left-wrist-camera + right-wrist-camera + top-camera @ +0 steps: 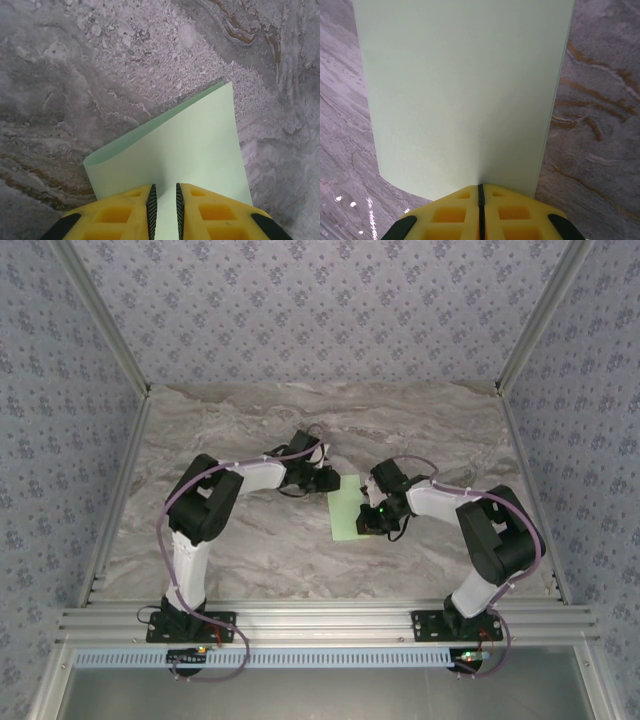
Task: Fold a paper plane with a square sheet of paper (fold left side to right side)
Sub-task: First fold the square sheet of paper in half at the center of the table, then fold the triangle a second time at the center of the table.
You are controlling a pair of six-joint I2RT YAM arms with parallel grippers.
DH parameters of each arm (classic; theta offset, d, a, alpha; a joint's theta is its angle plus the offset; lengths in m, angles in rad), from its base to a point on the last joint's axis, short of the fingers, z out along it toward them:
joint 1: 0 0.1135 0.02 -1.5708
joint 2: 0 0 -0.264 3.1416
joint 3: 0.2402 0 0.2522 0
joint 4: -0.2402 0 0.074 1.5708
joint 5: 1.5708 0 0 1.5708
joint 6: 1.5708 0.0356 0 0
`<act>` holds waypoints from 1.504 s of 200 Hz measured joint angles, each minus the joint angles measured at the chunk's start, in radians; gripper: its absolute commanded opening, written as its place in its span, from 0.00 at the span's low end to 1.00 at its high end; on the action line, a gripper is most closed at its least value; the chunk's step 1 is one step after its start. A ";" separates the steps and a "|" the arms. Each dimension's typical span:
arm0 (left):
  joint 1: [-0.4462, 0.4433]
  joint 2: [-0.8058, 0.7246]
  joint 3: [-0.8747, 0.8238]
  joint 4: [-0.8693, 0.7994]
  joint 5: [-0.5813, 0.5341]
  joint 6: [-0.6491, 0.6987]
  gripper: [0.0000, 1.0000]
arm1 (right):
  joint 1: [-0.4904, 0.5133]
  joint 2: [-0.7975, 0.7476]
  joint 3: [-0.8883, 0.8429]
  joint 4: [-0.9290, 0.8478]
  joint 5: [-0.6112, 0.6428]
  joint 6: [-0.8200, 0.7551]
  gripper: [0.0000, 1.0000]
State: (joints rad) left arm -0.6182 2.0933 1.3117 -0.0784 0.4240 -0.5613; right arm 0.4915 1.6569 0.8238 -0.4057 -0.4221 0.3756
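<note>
We see the square sheet of paper (347, 508) lying in the middle of the grey marble table (250, 560), between the two arms. From above it looks like a tall, thin, pale green strip. It is not a full square, so it seems to be folded over.

The left gripper (325, 480) is at the far left corner of the paper. In the left wrist view, the left gripper (165, 192) has its yellow fingers (125, 215) just a little apart. There is a thin gap between them, and we can see green paper through the gap. We cannot tell if the fingers touch the paper. In this view the paper (190, 145) bends round in a soft curve on its left side, with a darker green layer showing under the top one. Its far corner points up and to the right.

The right gripper (378, 520) is at the near right side of the paper. In the right wrist view, the right gripper (480, 189) has its yellow fingers (450, 212) pressed together, with just a dark line between them. The tips sit right at the near edge of the paper (465, 90). We cannot tell if any paper is caught between them. The paper reaches away from the fingers, smooth and flat. A thin second edge shows along its right side.
</note>
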 measured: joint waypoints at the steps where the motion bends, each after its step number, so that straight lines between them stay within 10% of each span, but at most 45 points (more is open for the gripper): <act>1: 0.000 0.001 0.002 -0.001 0.001 0.000 0.21 | 0.000 0.000 0.000 0.000 0.000 0.000 0.08; 120: 0.126 0.103 0.182 -0.051 -0.057 0.031 0.22 | 0.000 -0.014 -0.016 0.030 -0.010 0.001 0.11; 173: 0.133 -0.166 -0.074 -0.030 -0.110 0.029 0.26 | -0.018 -0.121 -0.035 0.066 -0.027 0.019 0.42; 214: 0.068 -0.324 -0.186 0.053 -0.065 -0.029 0.26 | -0.116 -0.283 -0.035 0.101 -0.014 0.025 0.55; 301: -0.047 -0.096 -0.133 0.083 -0.043 -0.097 0.25 | -0.172 -0.299 -0.126 0.093 -0.030 0.061 0.58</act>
State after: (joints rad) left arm -0.6647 1.9976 1.1790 0.0048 0.3813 -0.6579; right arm 0.3199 1.3575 0.6975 -0.3130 -0.4522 0.4366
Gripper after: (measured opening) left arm 0.252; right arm 0.572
